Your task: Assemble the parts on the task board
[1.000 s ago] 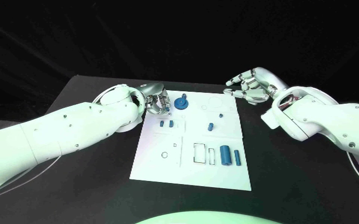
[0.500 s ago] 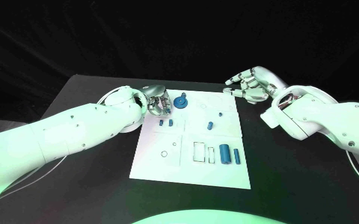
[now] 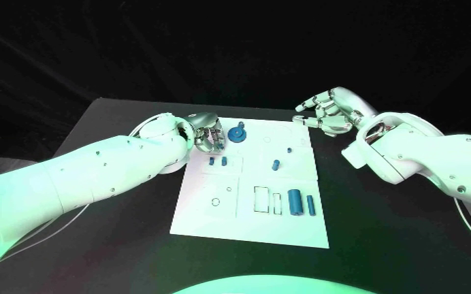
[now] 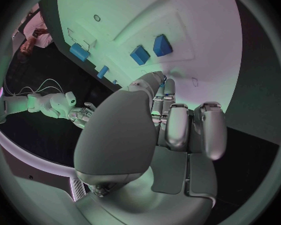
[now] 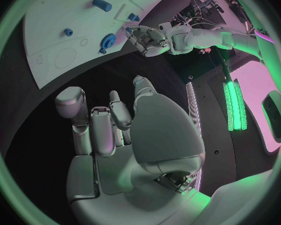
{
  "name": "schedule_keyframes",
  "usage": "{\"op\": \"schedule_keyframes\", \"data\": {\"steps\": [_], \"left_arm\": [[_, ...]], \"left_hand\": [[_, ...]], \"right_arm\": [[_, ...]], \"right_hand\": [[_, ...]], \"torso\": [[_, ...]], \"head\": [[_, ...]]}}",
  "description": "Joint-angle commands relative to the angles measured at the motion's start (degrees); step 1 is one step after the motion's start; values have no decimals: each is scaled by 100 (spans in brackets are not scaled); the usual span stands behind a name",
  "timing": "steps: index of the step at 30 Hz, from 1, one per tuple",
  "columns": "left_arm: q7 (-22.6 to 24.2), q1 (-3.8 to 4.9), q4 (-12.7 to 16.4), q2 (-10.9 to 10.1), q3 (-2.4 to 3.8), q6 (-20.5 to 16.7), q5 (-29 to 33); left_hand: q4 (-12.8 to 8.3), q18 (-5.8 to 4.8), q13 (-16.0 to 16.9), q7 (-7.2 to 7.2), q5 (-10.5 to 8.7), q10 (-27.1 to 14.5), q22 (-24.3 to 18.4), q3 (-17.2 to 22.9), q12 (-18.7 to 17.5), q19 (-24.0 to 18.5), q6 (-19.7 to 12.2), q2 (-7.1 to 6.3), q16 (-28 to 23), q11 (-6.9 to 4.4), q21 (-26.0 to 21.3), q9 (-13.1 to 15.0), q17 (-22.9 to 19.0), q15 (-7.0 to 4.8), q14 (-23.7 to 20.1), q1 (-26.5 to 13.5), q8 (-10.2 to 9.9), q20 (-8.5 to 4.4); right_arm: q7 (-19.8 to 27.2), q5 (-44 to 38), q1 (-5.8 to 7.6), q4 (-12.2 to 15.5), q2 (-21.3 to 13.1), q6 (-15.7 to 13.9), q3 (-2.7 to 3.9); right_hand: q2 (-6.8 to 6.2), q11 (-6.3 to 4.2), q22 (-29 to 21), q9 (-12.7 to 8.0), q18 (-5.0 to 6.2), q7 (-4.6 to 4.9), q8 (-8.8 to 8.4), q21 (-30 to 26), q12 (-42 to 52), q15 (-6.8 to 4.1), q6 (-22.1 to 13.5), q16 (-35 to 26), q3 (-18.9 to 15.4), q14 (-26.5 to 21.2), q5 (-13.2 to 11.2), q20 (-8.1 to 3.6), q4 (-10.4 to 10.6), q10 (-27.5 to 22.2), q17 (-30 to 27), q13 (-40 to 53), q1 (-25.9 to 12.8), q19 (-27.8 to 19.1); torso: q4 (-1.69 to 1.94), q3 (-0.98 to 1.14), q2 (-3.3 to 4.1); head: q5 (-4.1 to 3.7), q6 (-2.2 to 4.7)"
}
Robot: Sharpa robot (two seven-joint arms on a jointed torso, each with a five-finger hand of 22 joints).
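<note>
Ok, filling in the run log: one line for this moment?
left hand: beside blue gear part, holding a small blue piece | right hand: curled, empty, off task board

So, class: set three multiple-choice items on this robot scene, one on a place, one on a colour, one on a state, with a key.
1. Where is the left hand?
A. at the task board's far left corner
B. at its near right corner
C. off the table

2. What colour is the gear-shaped part?
A. red
B. blue
C. yellow

3. What does the right hand hold?
A. a cylinder
B. the board
C. nothing

Key: 1 A, the head view shows it beside the gear there. 2 B, plainly blue. 3 C, fingers curled, empty, apart from the board.
</note>
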Motion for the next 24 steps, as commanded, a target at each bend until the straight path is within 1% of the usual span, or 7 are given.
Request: {"op": "schedule_keyframes", "data": {"steps": [1,4,8,14,24], "left_arm": [[-38,-3,-10,26,2,153,-79],[-57,-6,-26,37,1,183,-95],[-66,-9,-56,54,1,199,-108],[-52,-16,-75,85,0,220,-113],[-34,-24,-82,116,0,222,-115]], "left_hand": [[-11,-79,0,-8,-33,31,766,33,-19,69,39,12,-3,1,23,3,-7,-45,27,-54,-9,-3],[-11,-79,1,-8,-34,32,766,34,-19,69,39,12,-4,1,23,3,-9,-45,26,-55,-9,-3],[-12,-79,1,-8,-36,32,767,34,-21,69,39,12,-7,1,23,2,-14,-45,25,-55,-10,-3],[-19,-80,2,-7,-56,36,770,37,-31,72,40,9,-10,2,26,-2,-21,-45,21,-63,-16,-4],[-23,-79,3,-7,-68,40,767,40,-36,69,43,10,-17,2,23,-4,-33,-46,18,-68,-19,-5]], "right_arm": [[44,-22,-4,15,3,69,0],[45,-23,-4,18,5,70,0],[45,-23,-4,24,2,71,0],[44,-23,-4,28,1,72,0],[43,-23,-4,30,0,72,0]], "right_hand": [[72,-1,-5,7,82,-7,33,-20,6,-43,24,-39,-29,153,39,0,-3,-14,-5,-3,7,-30],[72,-1,-5,7,82,-7,33,-20,6,-43,24,-39,-29,153,39,0,-3,-14,-5,-3,7,-30],[72,-1,-5,7,82,-7,33,-20,6,-43,24,-39,-29,153,39,0,-3,-14,-5,-3,7,-30],[72,-1,-5,7,82,-7,33,-20,6,-43,24,-39,-29,153,39,0,-3,-14,-5,-3,7,-30],[72,-1,-5,7,82,-7,33,-20,6,-43,24,-39,-29,153,39,0,-3,-14,-5,-3,7,-30]], "torso": [[-4,-3,4],[-2,-5,3],[5,-1,2],[-2,-4,3],[0,-1,1]], "head": [[6,3],[0,-1],[-3,-10],[-4,-14],[-15,-11]]}}
